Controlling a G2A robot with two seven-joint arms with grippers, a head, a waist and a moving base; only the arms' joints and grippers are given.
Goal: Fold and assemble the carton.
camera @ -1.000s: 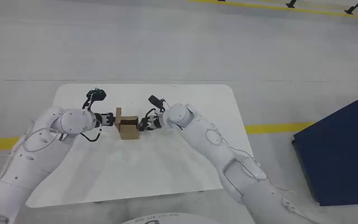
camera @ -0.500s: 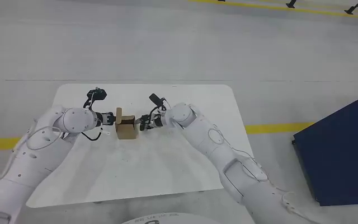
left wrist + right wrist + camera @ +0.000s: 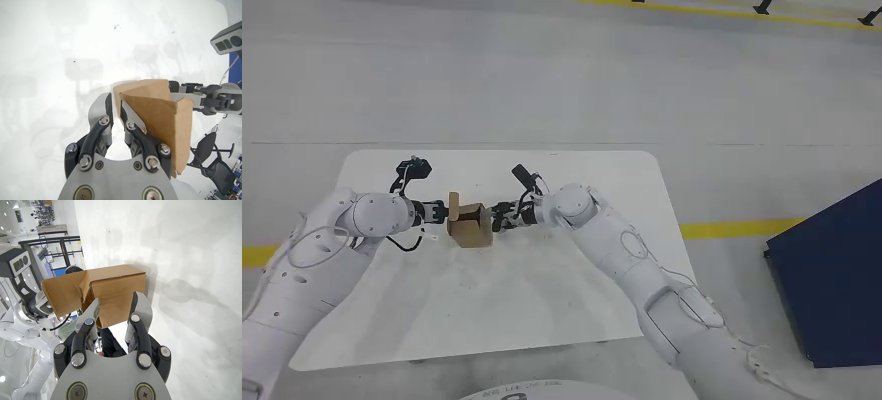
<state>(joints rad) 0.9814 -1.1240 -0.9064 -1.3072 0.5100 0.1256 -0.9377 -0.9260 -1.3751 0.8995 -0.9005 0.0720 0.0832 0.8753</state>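
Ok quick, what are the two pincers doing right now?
Left pincer: closed on the carton wall.
Right pincer: open, both fingers in front of the carton's side panel.

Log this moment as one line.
carton: partly folded | left gripper: shut on carton wall | right gripper: at opposite side

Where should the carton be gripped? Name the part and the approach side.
Pinch an upright side wall at its free edge, coming in level from the side: the carton stands open, so its thin walls suit a narrow pinch. The left gripper is shut on one such wall.
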